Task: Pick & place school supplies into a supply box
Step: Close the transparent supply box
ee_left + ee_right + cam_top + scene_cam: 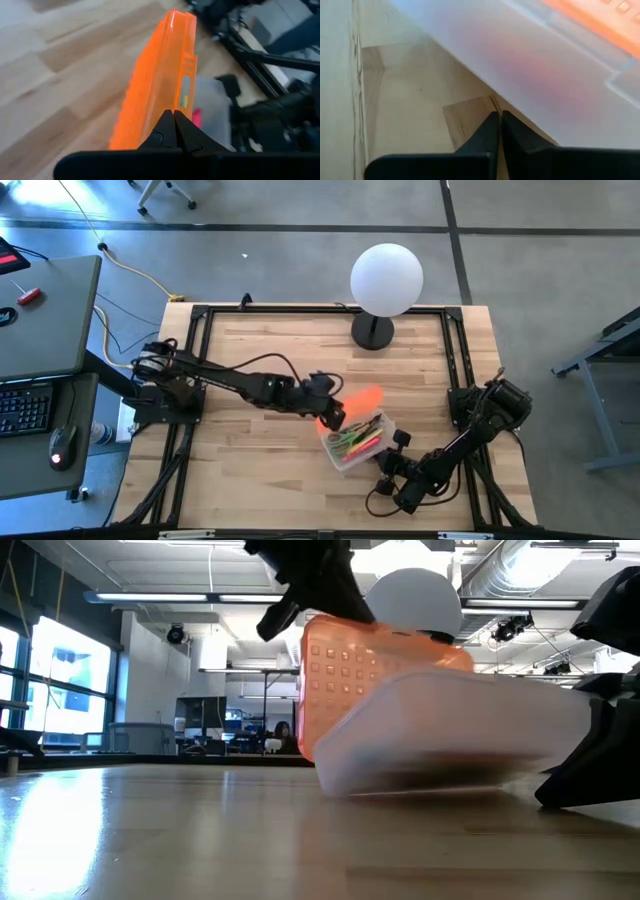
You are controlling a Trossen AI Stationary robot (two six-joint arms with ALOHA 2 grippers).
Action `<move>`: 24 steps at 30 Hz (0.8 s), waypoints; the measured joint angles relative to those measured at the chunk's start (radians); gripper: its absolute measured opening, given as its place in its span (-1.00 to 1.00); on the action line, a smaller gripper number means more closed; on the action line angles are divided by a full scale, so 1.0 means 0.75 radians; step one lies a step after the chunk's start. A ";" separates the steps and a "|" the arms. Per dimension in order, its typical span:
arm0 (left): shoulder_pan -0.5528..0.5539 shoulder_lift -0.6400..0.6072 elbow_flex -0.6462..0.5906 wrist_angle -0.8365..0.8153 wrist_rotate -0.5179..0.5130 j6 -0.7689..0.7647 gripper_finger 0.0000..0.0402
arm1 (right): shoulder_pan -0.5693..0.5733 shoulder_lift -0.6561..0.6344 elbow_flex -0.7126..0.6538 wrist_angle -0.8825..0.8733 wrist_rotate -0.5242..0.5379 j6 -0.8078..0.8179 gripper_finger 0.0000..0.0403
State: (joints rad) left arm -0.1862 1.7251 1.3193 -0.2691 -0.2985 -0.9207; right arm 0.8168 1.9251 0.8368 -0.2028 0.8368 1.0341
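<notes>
Orange textured lid (362, 400); clear box (352, 455)

The site was a robotics lab set inside an open-plan office or industrial hall. A wooden table (260, 470) carried a black frame (320, 310) along its edges, with two dark arms mounted on it, and stood on a polished concrete floor (300, 205). Beside it was a grey desk (45, 310) with a keyboard (25, 408) and mouse (60, 446), and cables (135, 275) trailed across the floor. The low view showed exposed ducts (520, 570), strip lights (170, 600), large windows (60, 680) and distant workstations, where a person (281, 735) sat.
</notes>
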 joint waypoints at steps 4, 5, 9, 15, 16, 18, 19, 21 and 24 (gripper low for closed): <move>-0.048 0.004 0.000 0.055 0.001 0.010 -0.94 | 0.003 0.001 0.000 0.001 -0.007 0.029 -1.00; -0.060 0.004 0.000 0.060 0.000 0.010 -0.94 | 0.009 0.001 0.000 0.001 -0.008 0.039 -1.00; -0.099 0.004 0.000 0.062 -0.035 0.004 -0.95 | 0.036 -0.002 -0.003 0.026 -0.007 0.063 -1.00; -0.123 0.003 -0.001 0.079 -0.040 0.001 -0.94 | 0.071 -0.065 -0.004 0.085 -0.090 0.056 -1.00; -0.123 0.003 -0.001 0.091 -0.040 0.003 -0.95 | 0.073 -0.073 -0.004 0.089 -0.107 0.049 -1.00; -0.122 0.003 -0.002 0.109 -0.040 0.027 -0.95 | 0.073 -0.084 -0.004 0.097 -0.143 0.034 -1.00; -0.120 0.003 -0.003 0.122 -0.040 0.037 -0.95 | 0.073 -0.086 -0.004 0.104 -0.164 0.034 -1.00; -0.120 0.009 -0.003 0.149 -0.040 0.045 -0.95 | 0.071 -0.089 -0.003 0.114 -0.200 0.033 -1.00; -0.120 0.014 -0.004 0.149 -0.030 0.045 -0.94 | 0.081 -0.091 -0.002 0.114 -0.227 0.032 -1.00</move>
State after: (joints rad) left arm -0.2760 1.7355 1.3167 -0.1572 -0.3213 -0.8867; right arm 0.8774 1.8570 0.8352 -0.1170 0.6669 1.0580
